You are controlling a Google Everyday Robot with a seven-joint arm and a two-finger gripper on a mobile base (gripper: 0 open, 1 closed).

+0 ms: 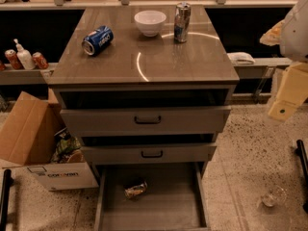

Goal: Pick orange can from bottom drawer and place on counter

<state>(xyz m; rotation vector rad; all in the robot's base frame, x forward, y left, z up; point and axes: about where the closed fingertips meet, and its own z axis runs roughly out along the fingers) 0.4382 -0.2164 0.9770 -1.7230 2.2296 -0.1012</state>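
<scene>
— Nearest us, the bottom drawer [149,213] is standing pulled out, and the orange can [135,190] is lying on its side on the grey floor, left of middle and toward the far end.

— And the gripper [284,105]?

— It's hanging at the right edge of the scene, beside the cabinet at about the height of the top drawer [144,120]. It's well apart from the can. It's wide open, and it isn't carrying the can.

— So the reach is what's being set up?

— I'm judging so. It should be travelling left and down, staying on the near side of the middle drawer [149,154], whose front is jutting out above. With the can lying slantwise, the grasp should be going across its body, not its ends.

— And the landing spot?

— On the counter [192,64] the blue can [97,40] is lying far left, with the white bowl [150,22] and the tall can [182,22] standing far. I'd be aiming for the near middle, away from all three.
</scene>
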